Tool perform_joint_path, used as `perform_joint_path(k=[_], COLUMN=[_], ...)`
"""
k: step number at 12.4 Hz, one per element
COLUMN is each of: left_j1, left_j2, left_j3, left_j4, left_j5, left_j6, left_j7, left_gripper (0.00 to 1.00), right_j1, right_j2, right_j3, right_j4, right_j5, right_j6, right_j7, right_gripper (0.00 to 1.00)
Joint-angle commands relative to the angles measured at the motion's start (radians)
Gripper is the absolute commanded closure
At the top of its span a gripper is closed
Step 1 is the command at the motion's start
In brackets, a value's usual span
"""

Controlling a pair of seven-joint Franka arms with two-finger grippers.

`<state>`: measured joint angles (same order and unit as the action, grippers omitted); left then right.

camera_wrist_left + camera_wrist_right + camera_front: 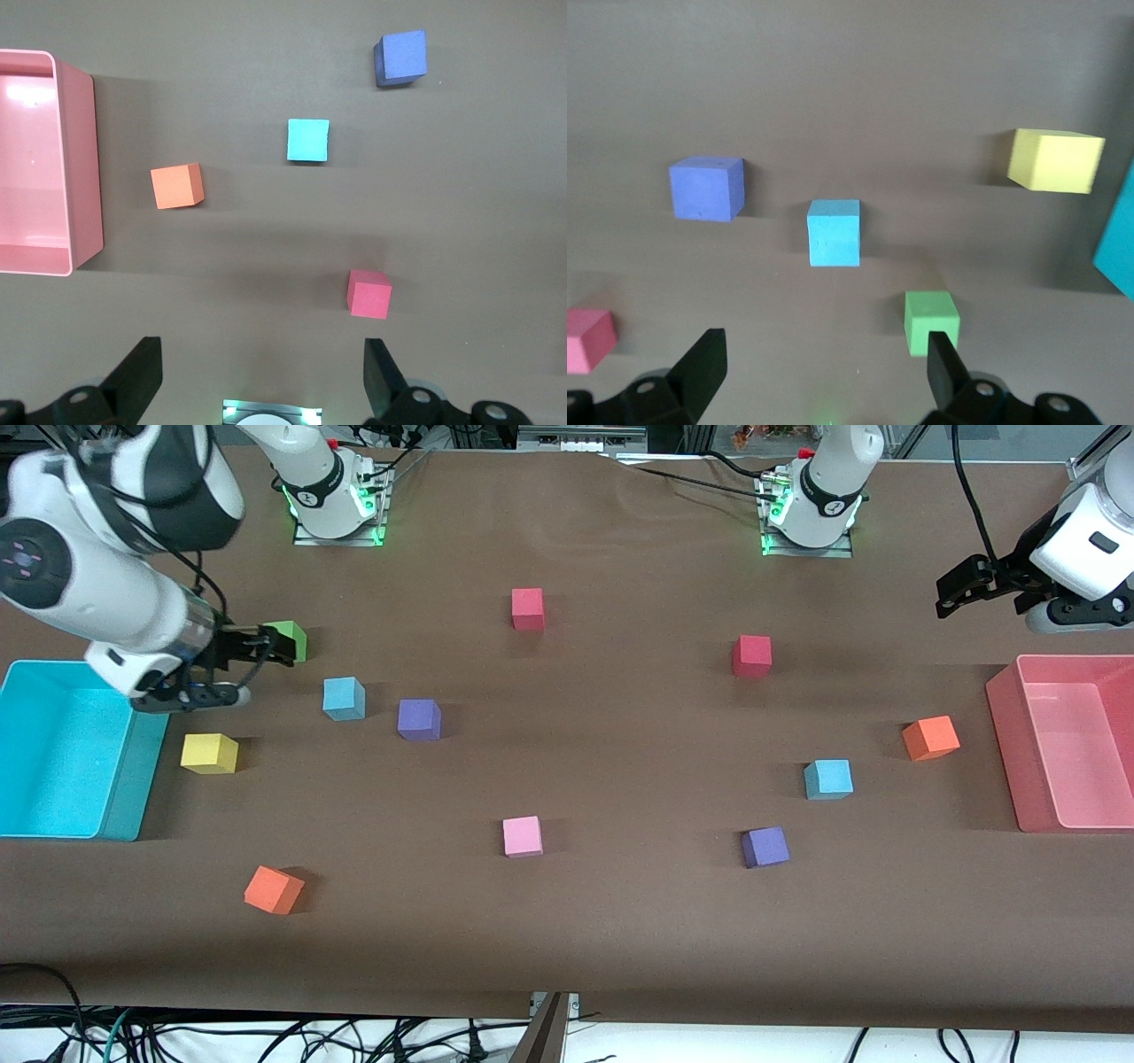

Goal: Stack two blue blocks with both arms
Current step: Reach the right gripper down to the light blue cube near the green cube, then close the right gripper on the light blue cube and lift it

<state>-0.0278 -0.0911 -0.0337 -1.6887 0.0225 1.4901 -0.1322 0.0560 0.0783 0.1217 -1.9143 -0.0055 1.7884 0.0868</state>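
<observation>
One blue block [344,698] [834,232] lies toward the right arm's end of the table, beside a purple cube [419,719]. The other blue block [828,779] [308,140] lies toward the left arm's end, between an orange cube [930,738] and a second purple cube [765,847]. My right gripper [266,646] [824,350] hangs open and empty over the green cube [290,640]. The left gripper [961,593] [261,354] is open and empty too, raised over bare table close to the pink bin [1005,717]. Neither gripper touches a blue block.
A cyan bin [133,779] stands at the right arm's end. Two red cubes [528,608] [752,655] lie nearer the bases. A yellow cube [209,753], a pink cube [523,836] and another orange cube [273,889] are scattered about.
</observation>
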Motion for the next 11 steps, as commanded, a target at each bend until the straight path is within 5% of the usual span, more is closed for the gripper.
perform_joint_path(k=[1, 4, 11], left_j1=[0.003, 0.003, 0.003], left_j2=[-0.004, -0.004, -0.002], left_j3=[-0.002, -0.002, -0.002], left_j4=[0.012, 0.009, 0.003], left_j5=[0.007, 0.007, 0.007], left_j6=[-0.017, -0.017, -0.014], left_j7=[-0.001, -0.001, 0.000], left_gripper=[0.00, 0.00, 0.00], right_j1=[-0.002, -0.001, 0.010], right_j2=[-0.017, 0.062, 0.207], right_j3=[-0.001, -0.001, -0.001], right_j4=[-0.212, -0.385, -0.402], right_j5=[0.001, 0.001, 0.001], right_j6=[0.229, 0.512, 0.618], right_j7=[0.011, 0.011, 0.010], right_gripper=[0.00, 0.00, 0.00])
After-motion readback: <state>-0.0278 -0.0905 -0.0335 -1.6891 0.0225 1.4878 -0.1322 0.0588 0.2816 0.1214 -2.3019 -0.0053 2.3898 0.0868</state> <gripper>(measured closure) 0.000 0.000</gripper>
